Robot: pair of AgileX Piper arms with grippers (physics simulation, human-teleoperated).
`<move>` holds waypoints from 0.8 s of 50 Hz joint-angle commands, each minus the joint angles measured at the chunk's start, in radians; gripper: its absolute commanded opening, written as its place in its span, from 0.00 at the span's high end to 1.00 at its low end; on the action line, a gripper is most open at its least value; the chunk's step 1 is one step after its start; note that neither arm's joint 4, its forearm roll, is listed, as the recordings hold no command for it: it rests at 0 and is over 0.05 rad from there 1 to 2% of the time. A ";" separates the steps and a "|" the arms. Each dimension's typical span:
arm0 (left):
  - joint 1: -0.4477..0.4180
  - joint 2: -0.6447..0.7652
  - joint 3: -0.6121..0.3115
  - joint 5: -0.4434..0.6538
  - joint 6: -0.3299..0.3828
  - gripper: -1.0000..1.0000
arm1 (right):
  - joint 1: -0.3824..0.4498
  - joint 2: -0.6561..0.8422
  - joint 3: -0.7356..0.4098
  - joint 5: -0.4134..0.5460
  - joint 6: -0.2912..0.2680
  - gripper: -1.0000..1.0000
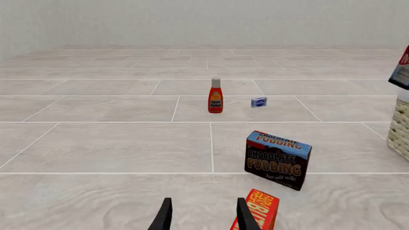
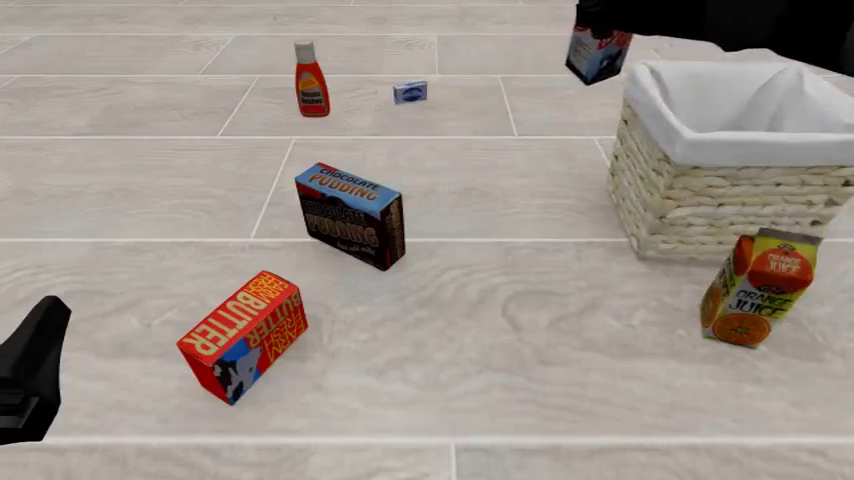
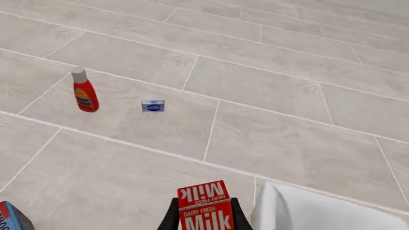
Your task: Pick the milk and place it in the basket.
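Right claw [image 3: 204,218] grips the milk [image 3: 206,206] high so it clears the basket [image 2: 727,190] rim; left claw [image 1: 201,215] idles, half-open, empty.

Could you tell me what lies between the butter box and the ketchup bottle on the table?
In the front view, the chocolate pudding box stands roughly between the butter box and the ketchup bottle.
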State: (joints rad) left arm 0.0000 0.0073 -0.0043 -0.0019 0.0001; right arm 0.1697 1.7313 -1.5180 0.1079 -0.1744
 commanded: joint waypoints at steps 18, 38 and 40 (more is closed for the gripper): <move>0.000 0.000 0.000 0.000 0.000 0.00 | -0.164 -0.152 0.087 -0.026 0.008 1.00; 0.000 0.000 0.000 0.000 0.000 0.00 | -0.268 -0.137 0.100 -0.005 -0.002 1.00; 0.000 0.000 0.000 0.000 0.000 0.00 | -0.280 -0.126 0.096 -0.003 -0.002 1.00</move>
State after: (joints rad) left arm 0.0000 0.0073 -0.0043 -0.0019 0.0001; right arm -0.0608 1.5999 -1.4022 0.0967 -0.1942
